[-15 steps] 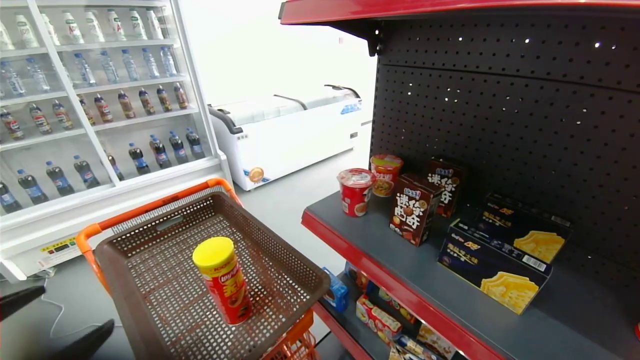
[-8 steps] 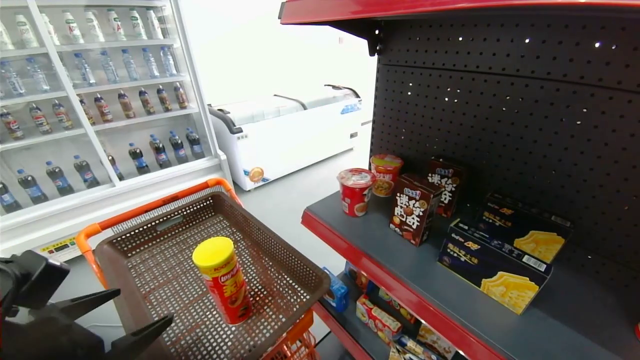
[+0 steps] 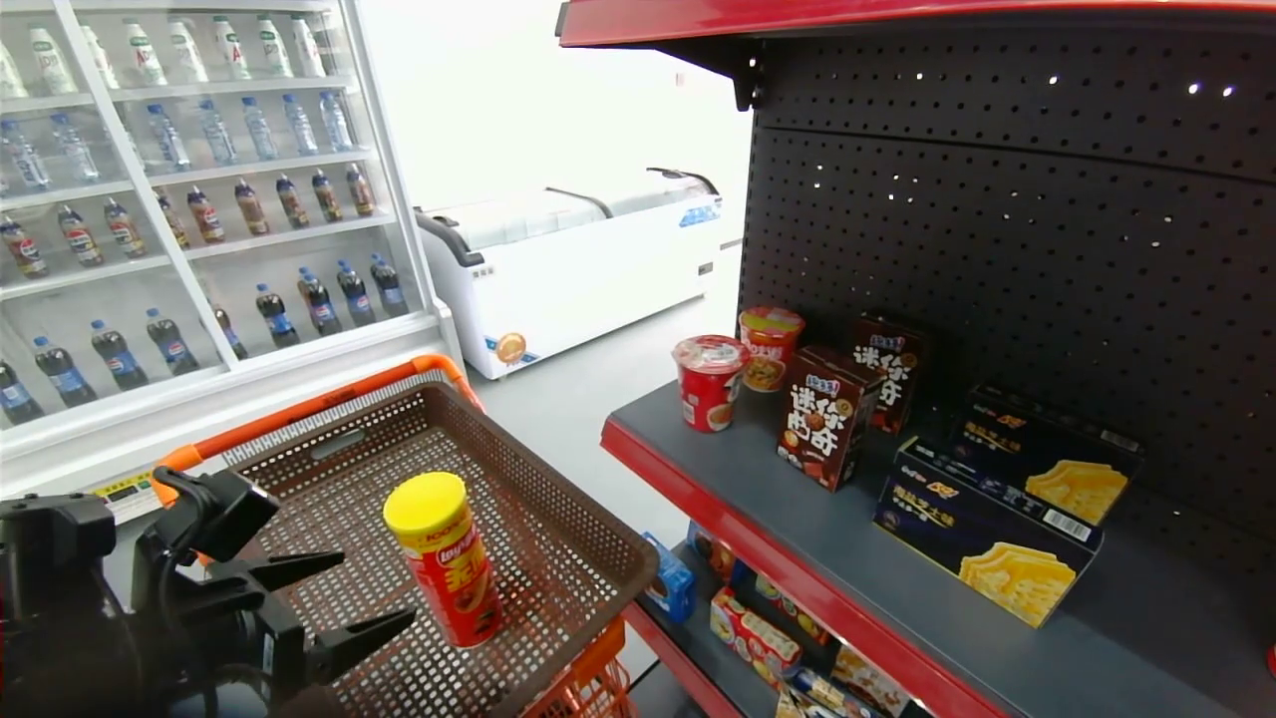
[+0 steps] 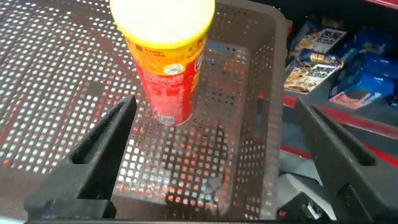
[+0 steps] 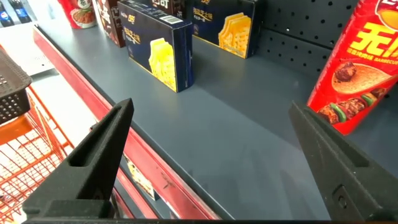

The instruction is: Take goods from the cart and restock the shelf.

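Holding the left arm (image 3: 189, 608) low at 8 o'clock of the head view, left jaws spread wide and empty, aiming toward 3 o'clock at the chips can (image 3: 444, 558). Stopping just short of it, one fingertip (image 3: 384, 628) lying over the mesh near the can's base. Standing upright mid-basket (image 3: 563, 479) on the cart (image 3: 299, 407), yellow lid up, untouched. Framing that can (image 4: 168, 68) between both fingers in the left wrist view. Lying at 3 o'clock from the basket, the shelf (image 3: 758, 499). Hanging above its bare grey board (image 5: 249, 155), right jaws gaping wide, gripping nothing, a second red can (image 5: 357, 68) standing nearby. Having descended from the lower-left corner within the last second, nearing the can; can and basket staying put.
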Robot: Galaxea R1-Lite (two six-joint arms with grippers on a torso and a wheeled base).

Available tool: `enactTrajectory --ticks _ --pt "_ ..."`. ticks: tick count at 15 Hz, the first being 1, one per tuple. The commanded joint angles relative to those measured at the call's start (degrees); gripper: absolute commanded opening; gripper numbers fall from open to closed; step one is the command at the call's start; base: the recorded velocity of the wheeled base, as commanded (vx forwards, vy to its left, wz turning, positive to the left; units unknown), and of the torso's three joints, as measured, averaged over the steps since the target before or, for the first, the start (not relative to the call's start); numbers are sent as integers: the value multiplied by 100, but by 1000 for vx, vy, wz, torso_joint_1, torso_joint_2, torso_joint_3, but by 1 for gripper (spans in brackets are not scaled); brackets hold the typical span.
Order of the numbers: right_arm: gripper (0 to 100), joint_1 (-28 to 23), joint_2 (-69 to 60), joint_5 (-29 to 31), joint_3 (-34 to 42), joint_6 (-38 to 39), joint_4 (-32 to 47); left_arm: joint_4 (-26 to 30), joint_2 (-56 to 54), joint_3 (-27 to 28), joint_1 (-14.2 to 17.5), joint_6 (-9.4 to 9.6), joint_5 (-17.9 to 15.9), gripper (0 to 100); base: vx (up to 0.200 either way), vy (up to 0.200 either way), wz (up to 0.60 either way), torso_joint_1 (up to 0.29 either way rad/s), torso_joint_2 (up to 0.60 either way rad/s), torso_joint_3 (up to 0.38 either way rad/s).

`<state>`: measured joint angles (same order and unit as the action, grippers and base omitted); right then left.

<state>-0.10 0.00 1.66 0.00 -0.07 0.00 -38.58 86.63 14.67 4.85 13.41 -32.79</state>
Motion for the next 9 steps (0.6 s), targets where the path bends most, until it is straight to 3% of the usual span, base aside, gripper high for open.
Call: enactTrajectory --ticks 1,4,9 --pt "100 1 0 1 0 -1 0 -246 944 239 121 180 -210 100 0 0 0 0 0 0" --pt "100 1 0 1 0 -1 0 -413 1480 432 192 610 -236 100 0 0 0 0 0 0" --pt "100 1 0 1 0 -1 0 -1090 2218 485 16 575 -236 100 0 0 0 0 0 0"
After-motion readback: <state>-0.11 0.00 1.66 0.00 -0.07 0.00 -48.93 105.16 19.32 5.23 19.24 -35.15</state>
